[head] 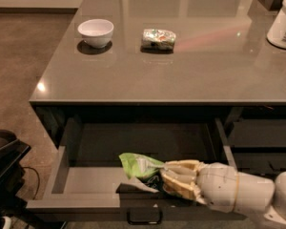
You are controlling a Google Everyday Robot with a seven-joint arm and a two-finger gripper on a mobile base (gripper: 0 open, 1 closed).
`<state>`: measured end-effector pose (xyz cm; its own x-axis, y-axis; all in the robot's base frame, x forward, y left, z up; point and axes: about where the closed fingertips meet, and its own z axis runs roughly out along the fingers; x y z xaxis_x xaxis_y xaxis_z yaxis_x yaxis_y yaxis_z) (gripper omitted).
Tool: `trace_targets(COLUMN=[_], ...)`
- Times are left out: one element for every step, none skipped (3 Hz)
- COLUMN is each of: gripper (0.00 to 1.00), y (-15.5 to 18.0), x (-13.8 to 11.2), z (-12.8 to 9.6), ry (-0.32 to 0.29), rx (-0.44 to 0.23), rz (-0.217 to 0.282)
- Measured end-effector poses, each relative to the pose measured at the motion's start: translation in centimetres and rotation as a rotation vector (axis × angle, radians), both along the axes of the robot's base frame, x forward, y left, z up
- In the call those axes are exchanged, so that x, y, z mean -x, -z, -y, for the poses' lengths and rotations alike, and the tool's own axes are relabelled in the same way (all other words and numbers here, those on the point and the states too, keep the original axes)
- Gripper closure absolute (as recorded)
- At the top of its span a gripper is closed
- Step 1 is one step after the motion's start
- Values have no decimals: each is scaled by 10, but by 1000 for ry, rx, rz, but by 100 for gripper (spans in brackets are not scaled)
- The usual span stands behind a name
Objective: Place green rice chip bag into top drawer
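The top drawer (86, 182) stands pulled open under the counter, wide and grey, with a handle (144, 219) on its front. The green rice chip bag (137, 165) is low inside the drawer near its front, bright green with a white patch. My gripper (169, 179) reaches in from the right and is shut on the bag's right end, its tan fingers (181, 168) around it. The bag's lower part is in view above the drawer front.
On the grey counter (181, 75) sit a white bowl (96, 32), a small whitish-green packet (158, 38) and a white container (284, 23) at the far right. Darker drawers (262, 137) lie right of the open one. A dark object (2, 161) stands at the left.
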<state>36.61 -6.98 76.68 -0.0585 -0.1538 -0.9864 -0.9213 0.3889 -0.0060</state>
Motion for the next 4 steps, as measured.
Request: trace_targets(gripper=[100, 100, 82, 58], y=[45, 57, 56, 56], x=[-8, -20, -21, -21], z=[11, 12, 12, 12], ry=[16, -1, -2, -2], rx=[1, 11, 12, 12], rz=[-59, -68, -68, -68])
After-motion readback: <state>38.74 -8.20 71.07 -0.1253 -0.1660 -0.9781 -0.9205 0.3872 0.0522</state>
